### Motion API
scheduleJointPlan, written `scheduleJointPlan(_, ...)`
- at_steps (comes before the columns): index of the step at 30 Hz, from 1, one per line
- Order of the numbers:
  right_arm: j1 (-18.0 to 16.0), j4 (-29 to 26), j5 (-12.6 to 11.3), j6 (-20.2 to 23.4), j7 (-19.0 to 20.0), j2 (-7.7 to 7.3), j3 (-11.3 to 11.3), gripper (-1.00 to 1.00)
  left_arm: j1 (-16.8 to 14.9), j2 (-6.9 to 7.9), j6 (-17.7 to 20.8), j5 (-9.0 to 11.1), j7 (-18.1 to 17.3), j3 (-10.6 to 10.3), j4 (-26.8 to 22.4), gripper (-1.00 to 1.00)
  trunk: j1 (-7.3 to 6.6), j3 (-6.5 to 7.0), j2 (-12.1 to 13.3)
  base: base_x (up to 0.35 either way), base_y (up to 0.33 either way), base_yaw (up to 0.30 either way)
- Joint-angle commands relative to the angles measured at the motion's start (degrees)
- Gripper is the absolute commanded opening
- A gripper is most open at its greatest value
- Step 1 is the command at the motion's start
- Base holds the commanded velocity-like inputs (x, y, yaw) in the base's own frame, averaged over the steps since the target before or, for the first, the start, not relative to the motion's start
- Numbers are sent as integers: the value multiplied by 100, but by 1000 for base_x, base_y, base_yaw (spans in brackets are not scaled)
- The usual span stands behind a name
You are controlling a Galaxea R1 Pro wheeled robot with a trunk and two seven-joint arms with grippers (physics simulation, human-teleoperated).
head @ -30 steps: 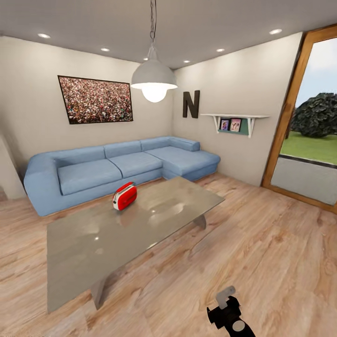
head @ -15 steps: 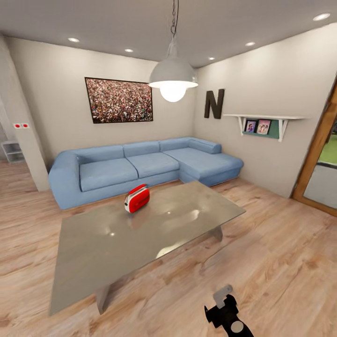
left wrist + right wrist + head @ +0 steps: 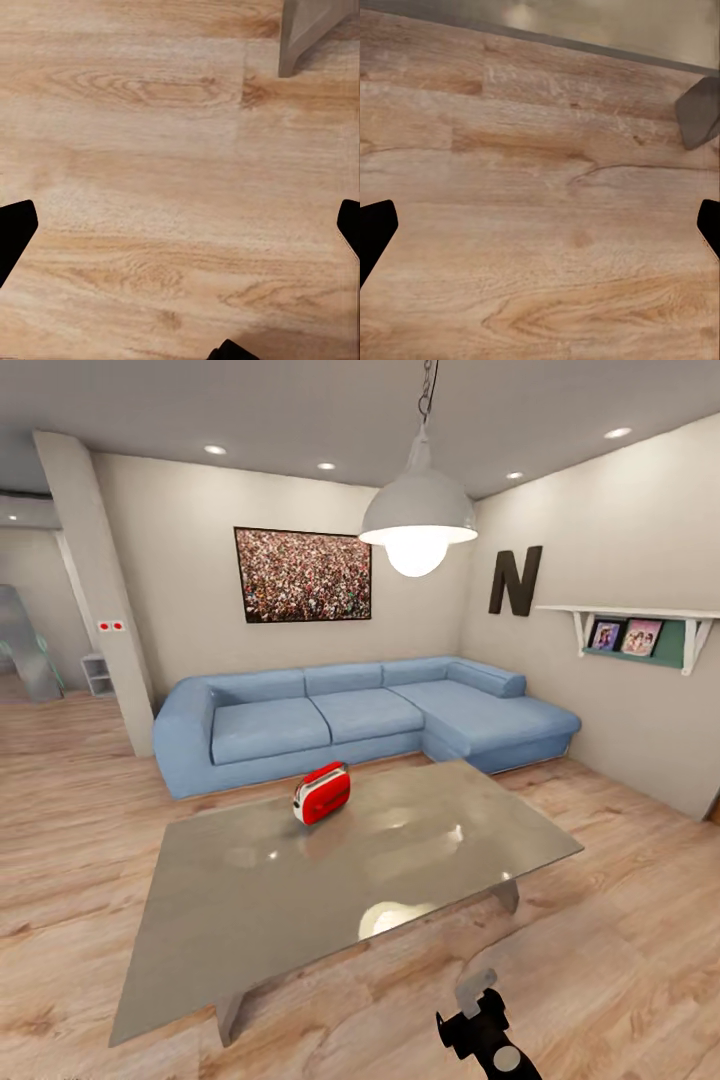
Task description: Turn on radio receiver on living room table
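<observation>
My head view looks into the living room: the small red toaster-shaped radio receiver with pale edge trim (image 3: 321, 792) stands upright on the large low coffee table with a glossy grey reflective top (image 3: 300, 900), toward the table's far side, nearer the blue corner sofa (image 3: 360, 715) than me. Radio is well apart from both my arms; nothing touches it.

Left gripper (image 3: 180, 225): fingers splayed wide, dark tips at the frame edges, nothing between them, just light wood plank floor (image 3: 150, 150) and a grey table leg (image 3: 304, 34) beyond. Right gripper (image 3: 540, 225): also spread wide, empty, over floor with the table edge (image 3: 585, 30) ahead. A black arm part (image 3: 485, 1030) shows low in the head view.

Handling guess: rigid hard shell, looks light, so it will likely slide on that slick top if I push sideways. No need to lift it. Can't make out the dial or switch from here, too small. I'd press with one fingertip toward the table or brace the opposite side with the other gripper. The thin handle on top is a poor grip point; the flat sides are better.

Still in approach stage; need to get closer first.
</observation>
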Motion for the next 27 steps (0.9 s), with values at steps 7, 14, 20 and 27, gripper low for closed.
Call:
scheduleJointPlan(7, 0, 0, 0, -7, -1, 0, -16, 100, 0, -3, 5, 0, 0, 93, 0, 100, 0, 0, 0, 287, -209, 294)
scheduleJointPlan(14, 0, 0, 0, -11, -2, 0, -26, 100, 0, -3, 5, 0, 0, 97, 0, 100, 0, 0, 0, 273, -235, 294)
scheduleJointPlan(20, 0, -1, 0, -11, -4, 0, -26, 100, 0, -3, 7, 0, 0, 101, 0, 100, 0, 0, 0, 271, -237, 294)
scheduleJointPlan(27, 0, 0, 0, -11, -8, 0, -26, 100, 0, -3, 3, 0, 0, 100, 0, 100, 0, 0, 0, 272, -232, 294)
